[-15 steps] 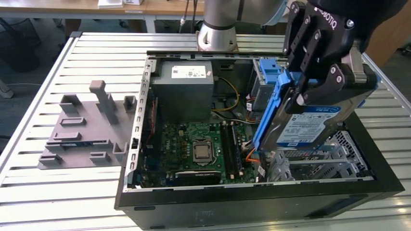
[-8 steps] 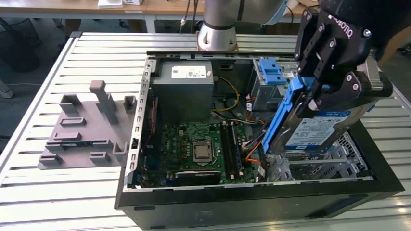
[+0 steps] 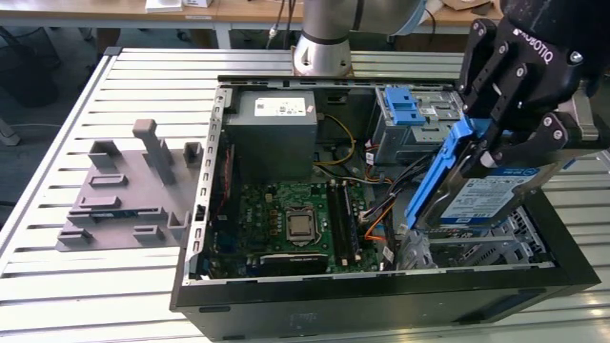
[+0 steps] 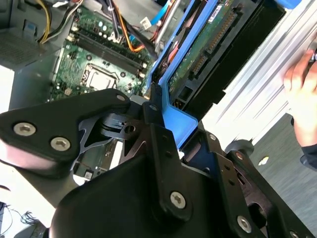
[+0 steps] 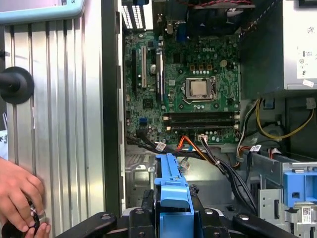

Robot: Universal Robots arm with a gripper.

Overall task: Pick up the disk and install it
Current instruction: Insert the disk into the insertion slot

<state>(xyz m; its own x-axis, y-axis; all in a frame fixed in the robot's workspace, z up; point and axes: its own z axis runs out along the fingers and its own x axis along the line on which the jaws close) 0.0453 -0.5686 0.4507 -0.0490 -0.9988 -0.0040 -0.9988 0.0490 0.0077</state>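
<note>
The disk (image 3: 496, 196), a silver drive with a blue-and-white label and a blue bracket (image 3: 433, 179) round its edges, hangs tilted over the open computer case's (image 3: 381, 280) right side in the exterior view. My gripper (image 3: 505, 146) is shut on its upper edge. In the second wrist view the disk's green circuit-board underside (image 4: 208, 44) and blue bracket show just past the gripper (image 4: 158, 116). In the first wrist view the bracket's end (image 5: 171, 191) sticks up between the black fingers (image 5: 141, 218). The grey drive cage with blue latch (image 3: 410, 114) lies beyond the disk.
Inside the case are the motherboard (image 3: 296, 214), the grey power supply box (image 3: 276, 136) and loose cables (image 5: 218, 158). A grey slotted fixture (image 3: 124, 189) stands on the slatted table at the exterior view's left. A person's hand (image 5: 17, 198) rests by the case's outer wall.
</note>
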